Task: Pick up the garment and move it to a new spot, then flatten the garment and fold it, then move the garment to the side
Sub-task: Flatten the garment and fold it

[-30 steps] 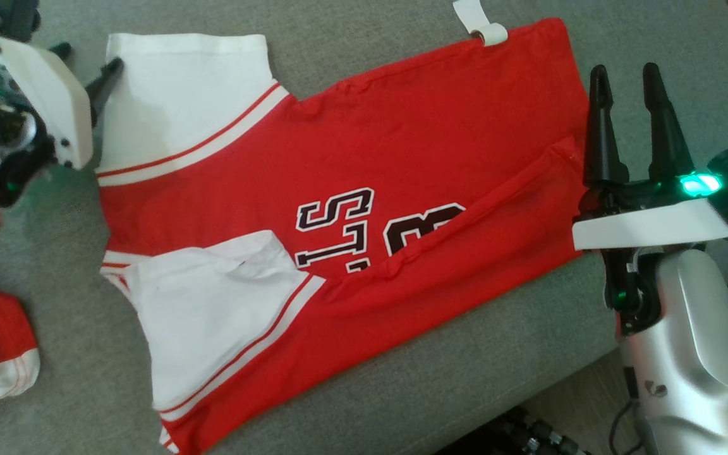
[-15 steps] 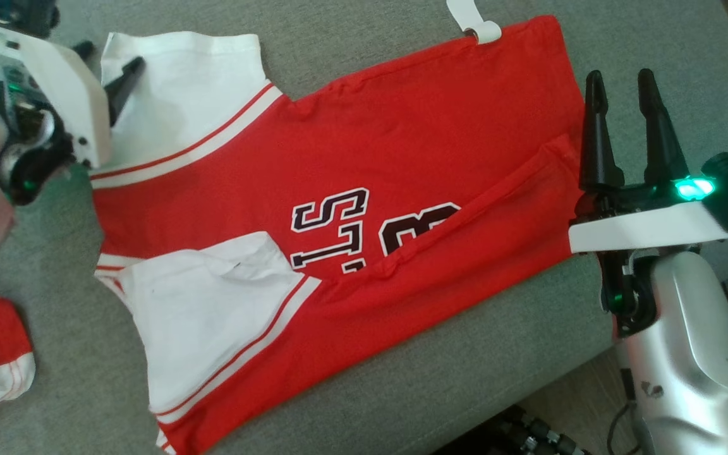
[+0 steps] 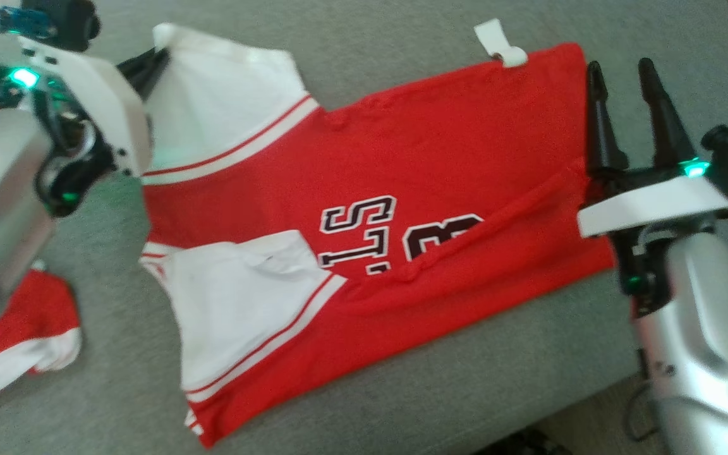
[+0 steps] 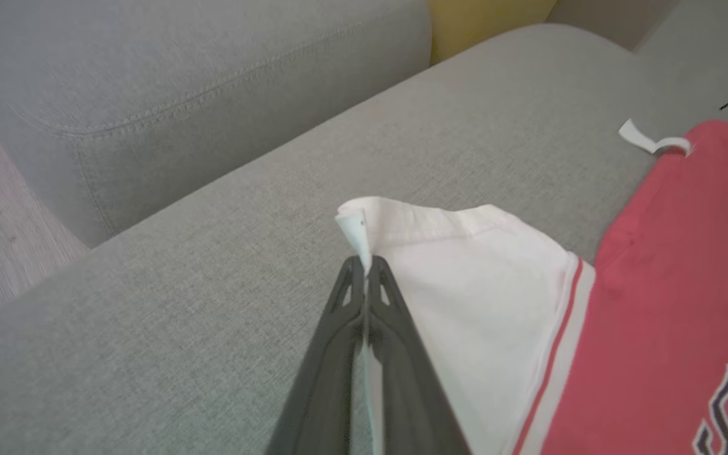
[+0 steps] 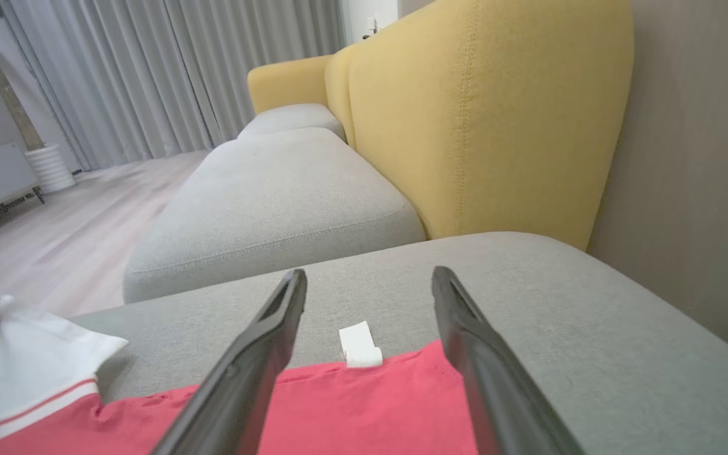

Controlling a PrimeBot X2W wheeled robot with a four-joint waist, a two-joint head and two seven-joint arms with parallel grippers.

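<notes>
The garment (image 3: 402,189) is red with white sleeves, red-and-white striped trim and black, white-outlined lettering. Beneath it lies a grey couch (image 3: 402,392); beyond the right gripper (image 5: 367,284), a yellow backrest (image 5: 484,120).

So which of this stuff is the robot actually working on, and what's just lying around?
Part of the job:
- red and white jersey, spread on the grey sofa seat
- left gripper, shut on the jersey's white sleeve corner
- right gripper, open at the jersey's hem

Just lying about:
- second red and white garment, bunched at the seat's left
- yellow backrest
</notes>
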